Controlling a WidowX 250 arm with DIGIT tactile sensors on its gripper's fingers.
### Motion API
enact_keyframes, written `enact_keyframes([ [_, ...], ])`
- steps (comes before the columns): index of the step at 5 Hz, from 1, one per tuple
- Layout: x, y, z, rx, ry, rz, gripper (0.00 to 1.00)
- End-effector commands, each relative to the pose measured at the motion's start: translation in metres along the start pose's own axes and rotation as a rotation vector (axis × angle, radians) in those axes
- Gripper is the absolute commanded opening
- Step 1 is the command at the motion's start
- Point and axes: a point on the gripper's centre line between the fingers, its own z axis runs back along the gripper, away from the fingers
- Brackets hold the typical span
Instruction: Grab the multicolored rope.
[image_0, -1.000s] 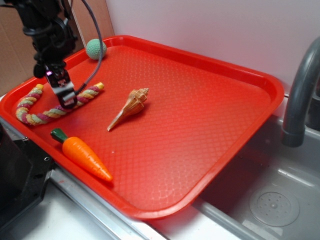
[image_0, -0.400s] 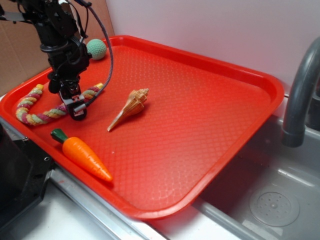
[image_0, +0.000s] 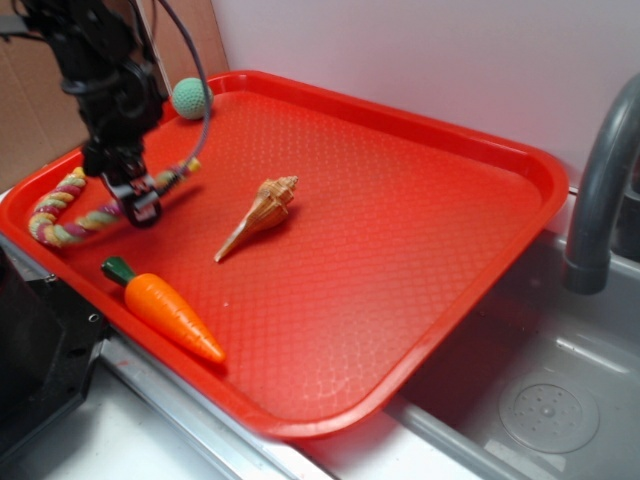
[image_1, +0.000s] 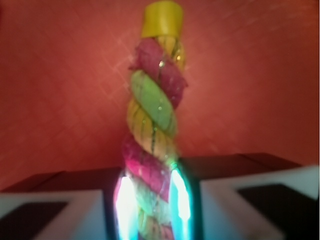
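All positions are given relative to the red tray (image_0: 450, 150), which fills most of the exterior view. The multicolored rope (image_0: 70, 215) lies at the tray's far left edge. Its curled portion rests near the left rim, and the straight portion runs from there toward the tray interior. That straight portion appears raised off the tray surface at the end nearer the ball, though contact with the surface cannot be confirmed from this angle.

The gripper (image_0: 140, 195) is positioned over the left part of the tray, on the straight portion of the rope. In the wrist view the gripper (image_1: 150, 195) has both fingers (image_1: 122, 200) pressed against opposite sides of the multicolored rope (image_1: 152, 115). The jaws are nearly closed, separated only by the rope's thickness. The rope extends away from the fingers to a yellow end, with tray surface behind it.

A green ball (image_0: 192, 98) sits at the tray's back left corner, just beyond the gripper. A toy carrot (image_0: 165, 310) lies along the tray's front left rim, below the rope and apart from it. A seashell (image_0: 260, 215) rests left of tray centre, well apart from the gripper. A grey faucet (image_0: 600, 190) stands outside the tray's right edge, above a sink (image_0: 550, 400).
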Motion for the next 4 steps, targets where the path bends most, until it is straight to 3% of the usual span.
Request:
enact_keyframes([
  [1, 0.026, -0.036, 0.104, 0.045, -0.104, 0.192, 0.00],
  [2, 0.039, -0.039, 0.153, 0.083, -0.074, 0.314, 0.00],
  [3, 0.042, -0.021, 0.203, 0.098, -0.056, 0.490, 0.00],
  [4, 0.035, 0.003, 0.222, 0.058, -0.089, 0.577, 0.00],
])
